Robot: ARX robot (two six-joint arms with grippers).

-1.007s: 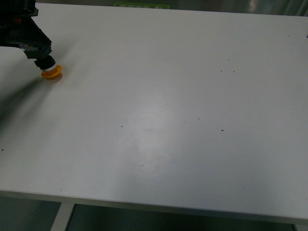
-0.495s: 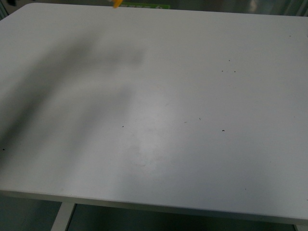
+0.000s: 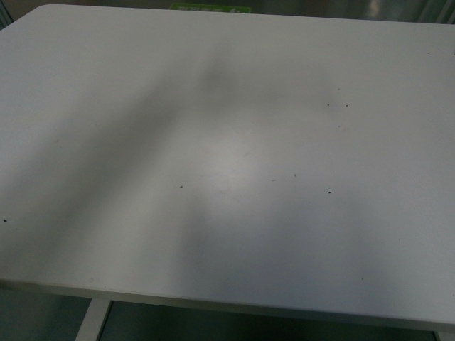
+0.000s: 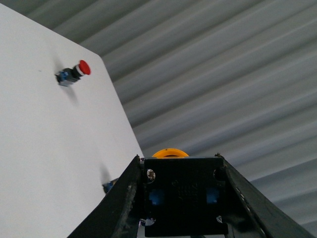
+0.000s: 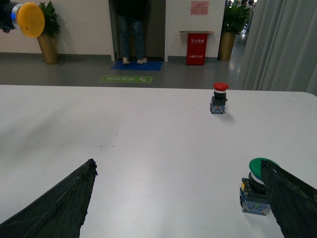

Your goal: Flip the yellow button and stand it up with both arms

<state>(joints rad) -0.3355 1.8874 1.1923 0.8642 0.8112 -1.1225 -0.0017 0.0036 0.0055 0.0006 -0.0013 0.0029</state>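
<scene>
The left pincer (image 4: pixel 178 161) is clamped on the yellow button (image 4: pixel 181 196), a small push-button switch with a round yellow-orange mushroom cap and a blocky black and bluish contact body. The black fingers press its two flat side faces, and the cap points away from the wrist. It hangs in the air, clear of the white desk (image 4: pixel 39 148). The right wrist view shows the cap high above the desk's far edge (image 5: pixel 28 20).

The right pincer (image 5: pixel 177 166) is spread wide, low over the desk, with nothing between its fingers. A green-capped button switch (image 5: pixel 256 191) stands just beside one of its fingers. A red-capped button switch (image 5: pixel 219 97) stands further off. In the front view neither arm shows, only shadow on the bare desk top.

The button looks light, stiff and hard-shelled. The domed cap is probably smooth and likely to slip. For the handover, the right pincer would best take the free flat faces of the body or the black collar.
</scene>
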